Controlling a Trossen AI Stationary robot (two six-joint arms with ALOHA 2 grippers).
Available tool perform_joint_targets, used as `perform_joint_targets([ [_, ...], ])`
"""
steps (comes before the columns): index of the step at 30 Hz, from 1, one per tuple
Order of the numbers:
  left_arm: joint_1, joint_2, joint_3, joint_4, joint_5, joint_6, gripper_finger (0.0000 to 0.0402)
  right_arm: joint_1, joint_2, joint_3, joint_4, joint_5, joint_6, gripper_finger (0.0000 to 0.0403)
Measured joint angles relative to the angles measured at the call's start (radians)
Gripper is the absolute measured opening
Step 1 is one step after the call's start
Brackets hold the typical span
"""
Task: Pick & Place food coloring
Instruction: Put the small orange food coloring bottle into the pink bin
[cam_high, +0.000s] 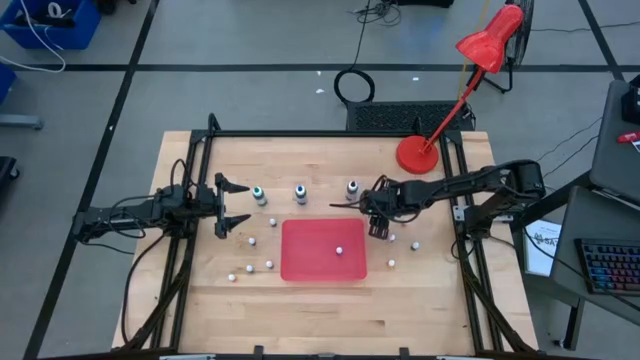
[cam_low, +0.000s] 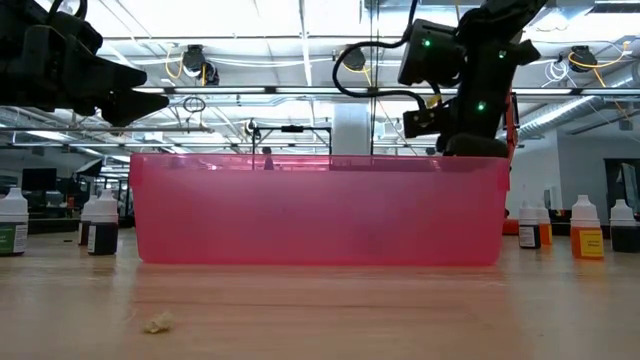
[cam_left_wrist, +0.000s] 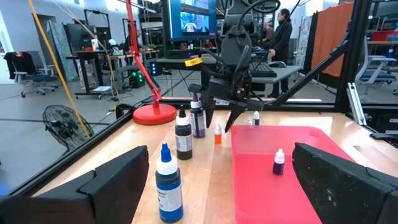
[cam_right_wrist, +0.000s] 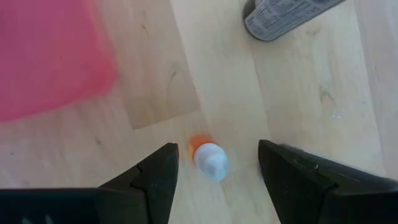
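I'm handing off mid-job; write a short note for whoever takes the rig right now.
Right tool: open, pointing down over an orange bottle just right of the red tray; nothing held.
Left tool: open, empty, waiting left of the tray near the blue bottle.
Done: one small bottle stands in the tray.
Left: the other bottles, three in a row behind the tray and smaller ones scattered on both sides.

Red tray, white-capped orange bottle, pale wood table.
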Motion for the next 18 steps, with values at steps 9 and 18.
perform_joint_targets([
  [9, 0.0, 0.0, 0.0, 0.0, 0.0, 0.0, 0.0392, 0.007, 0.0, 0.0, -0.004, 0.0, 0.026, 0.0208],
  [18, 0.0, 0.0, 0.0, 0.0, 0.0, 0.0, 0.0392, 0.028, 0.0, 0.0, -0.025, 0.0, 0.044, 0.0208],
])
